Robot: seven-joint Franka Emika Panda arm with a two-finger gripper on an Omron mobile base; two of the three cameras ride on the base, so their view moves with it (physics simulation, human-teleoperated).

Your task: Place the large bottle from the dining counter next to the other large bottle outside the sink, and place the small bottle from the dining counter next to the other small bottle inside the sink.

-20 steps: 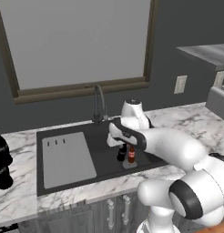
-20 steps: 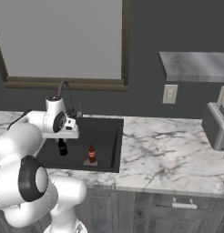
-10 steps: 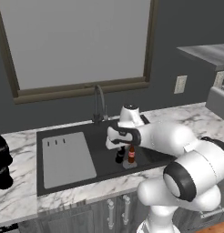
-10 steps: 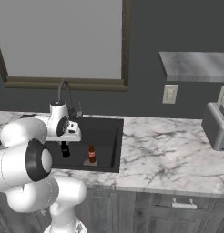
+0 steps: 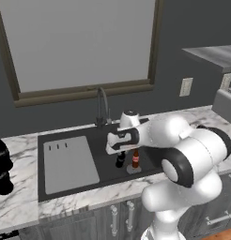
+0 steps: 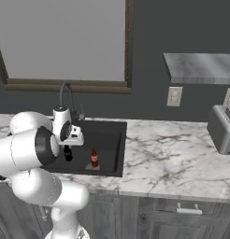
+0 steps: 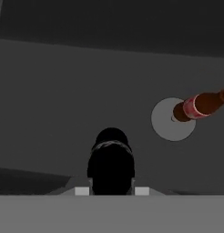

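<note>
Your end effector (image 5: 119, 151) is closed on the neck of the small black bottle (image 5: 119, 161), holding it upright inside the sink (image 5: 84, 140). The reddish-brown small bottle (image 5: 135, 159) stands on the drain disc just beside your end effector, close to the black one but apart from it. The faucet (image 5: 103, 105) rises behind your end effector.

No writing can be read anywhere. The small reddish-brown bottle (image 5: 135, 159) near the middle of the left base view — lower left of centre in the right base view, at the right edge of the hand view — wears a red label band, but no letters or brand can be made out on it. The small black bottle (image 7: 111, 166) at the bottom centre of the hand view shows a pale band — too dark and blurred to read.
</note>
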